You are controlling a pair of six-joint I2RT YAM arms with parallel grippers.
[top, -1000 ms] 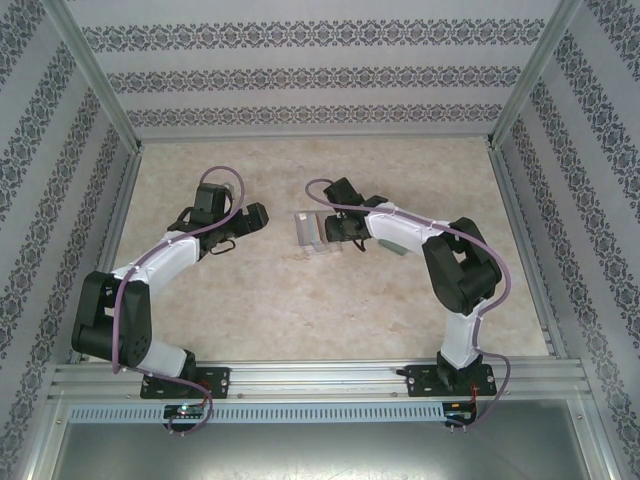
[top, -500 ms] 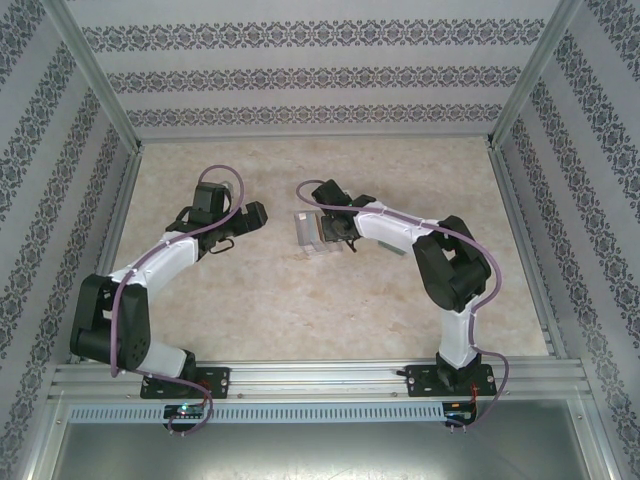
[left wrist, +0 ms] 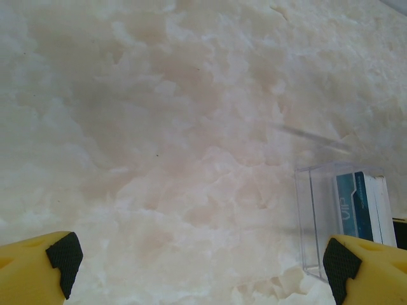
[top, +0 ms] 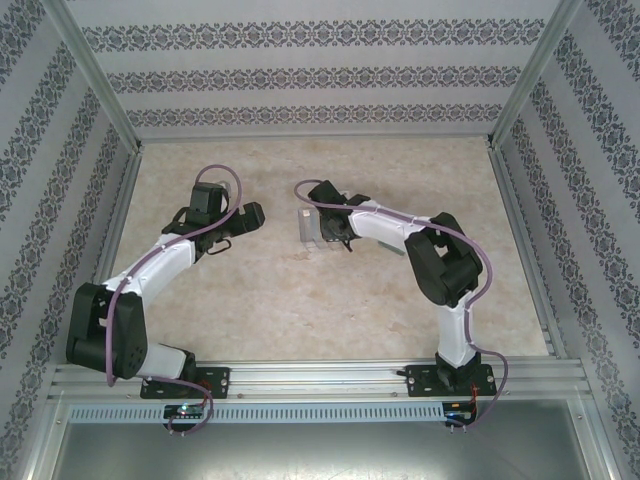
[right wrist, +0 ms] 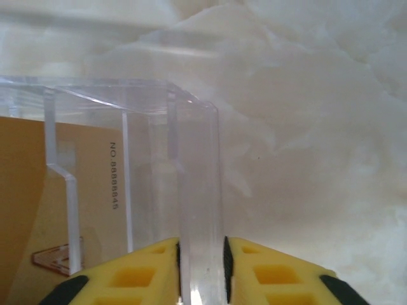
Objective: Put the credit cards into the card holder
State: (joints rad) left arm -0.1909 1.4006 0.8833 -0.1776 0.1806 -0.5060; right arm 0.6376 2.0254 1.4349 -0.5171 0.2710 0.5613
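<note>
Overhead, the left pincer [top: 252,215] hangs above the marbled table [top: 300,310]. At its three o'clock, near but apart, is the clear stand [top: 308,228], and the right pincer [top: 325,226] is at the stand's three o'clock side.

From the left wrist, the left pincer [left wrist: 200,262] is released and spread wide, its yellow fingertips [left wrist: 38,270] at seven and five o'clock with bare table between. The clear stand [left wrist: 315,216] sits at four o'clock. The credit cards [left wrist: 362,206] stand upright inside it, a teal card [left wrist: 353,203] with pale cards [left wrist: 380,204] just beside it.

From the right wrist, the right pincer [right wrist: 201,270] is clenched on a thin upright wall of the clear stand [right wrist: 200,178], one yellow finger against each face. At eight o'clock an orange-yellow card [right wrist: 25,203] with a printed number shows through the clear walls.
</note>
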